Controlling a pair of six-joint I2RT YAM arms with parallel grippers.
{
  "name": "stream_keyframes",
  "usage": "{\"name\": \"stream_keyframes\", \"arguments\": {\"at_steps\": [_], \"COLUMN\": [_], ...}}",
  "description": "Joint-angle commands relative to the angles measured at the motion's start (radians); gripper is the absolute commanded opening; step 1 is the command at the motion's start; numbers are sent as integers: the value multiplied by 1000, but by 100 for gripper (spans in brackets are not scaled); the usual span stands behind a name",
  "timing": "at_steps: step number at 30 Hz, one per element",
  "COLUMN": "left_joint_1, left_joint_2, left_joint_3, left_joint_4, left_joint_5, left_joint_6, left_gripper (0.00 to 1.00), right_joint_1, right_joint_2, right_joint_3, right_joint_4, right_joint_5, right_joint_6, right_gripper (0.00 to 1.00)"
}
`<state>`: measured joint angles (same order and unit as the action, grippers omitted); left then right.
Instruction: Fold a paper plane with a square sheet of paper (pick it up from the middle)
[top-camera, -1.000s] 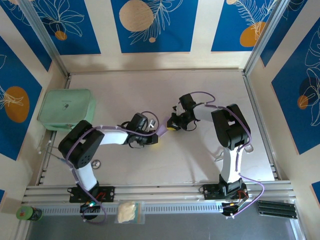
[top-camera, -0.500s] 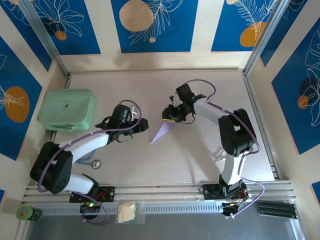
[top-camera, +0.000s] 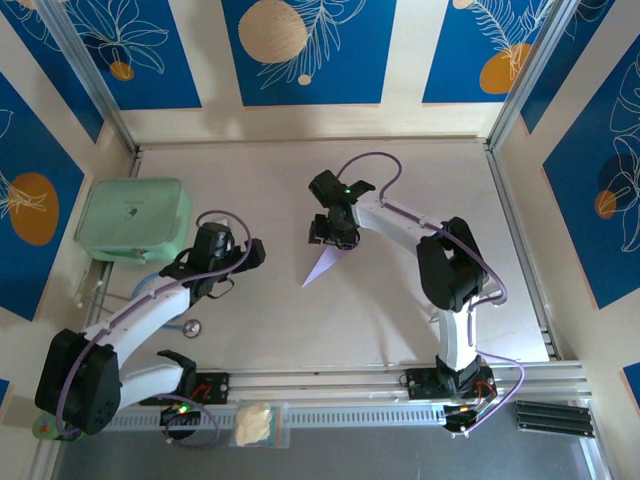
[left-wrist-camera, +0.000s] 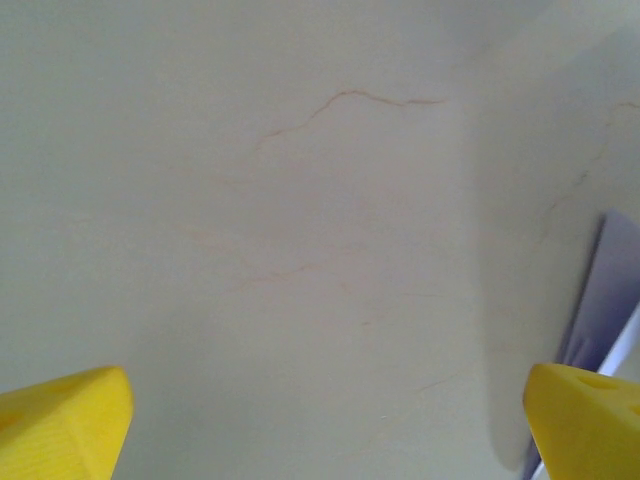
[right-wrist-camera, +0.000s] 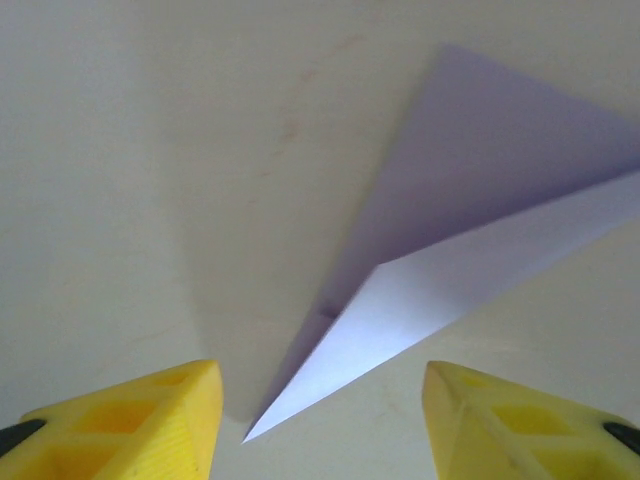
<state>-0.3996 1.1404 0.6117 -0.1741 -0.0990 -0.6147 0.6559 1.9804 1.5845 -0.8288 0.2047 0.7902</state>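
Fingers of my left gripper stand spread wide, with nothing but bare table between them. A lilac edge of the paper plane shows at the right side of that wrist view. On my right gripper the two yellow fingertips are apart as well and grip nothing. A sharp corner of the plane lies on the table in the gap between them, nearer one finger, and as far as I can see it touches neither. From that corner the paper widens toward the upper right, where a shaded panel and a brighter one meet along a crease.

From above, the plane lies flat near the middle of the table with its long axis on a diagonal. Its narrow tip points near-left, toward my left arm's side, and its broader end runs under my right gripper. My left gripper sits apart from that tip, between it and the mint-green box.
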Motion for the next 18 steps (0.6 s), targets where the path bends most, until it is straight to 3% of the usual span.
{"name": "stream_keyframes", "arguments": {"at_steps": [1,7,18], "left_joint_1": [20,31,45], "left_joint_2": [-27,-42,-42], "left_joint_3": [-18,-46,-71], "left_joint_4": [-15,-8,-5], "left_joint_5": [-18,-1,24], "left_joint_6": [43,55,58], "left_gripper": [100,99,100], "right_joint_1": [20,59,70], "right_joint_2": [66,183,281], "right_joint_3": [98,250,350], "right_joint_4": [-160,-339,-405], "right_joint_5": [140,246,219], "right_joint_6": [154,283,306], "right_gripper": [55,50,50]}}
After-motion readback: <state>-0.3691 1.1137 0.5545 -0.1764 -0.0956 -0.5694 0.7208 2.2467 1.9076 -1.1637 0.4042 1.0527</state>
